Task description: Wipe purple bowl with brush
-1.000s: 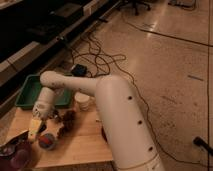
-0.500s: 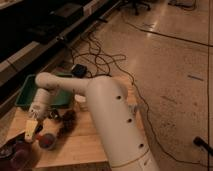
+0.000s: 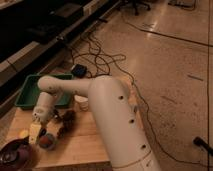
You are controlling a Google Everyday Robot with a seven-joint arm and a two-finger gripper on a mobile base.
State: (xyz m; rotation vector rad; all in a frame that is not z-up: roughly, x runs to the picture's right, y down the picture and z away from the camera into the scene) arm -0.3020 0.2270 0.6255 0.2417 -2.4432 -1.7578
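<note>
The purple bowl sits at the front left corner of the wooden table, partly cut off by the picture's edge. My gripper hangs over the table's left part, just up and right of the bowl. It is shut on the brush, whose pale yellow blocky head points down. The head is well above the table, beside the bowl's far right rim and apart from it.
A green rectangular tray stands at the back left. A small yellow fruit lies left of the brush. A dark round object, a brown item and a white cup stand near the arm. Cables trail on the floor behind.
The arm has barely moved.
</note>
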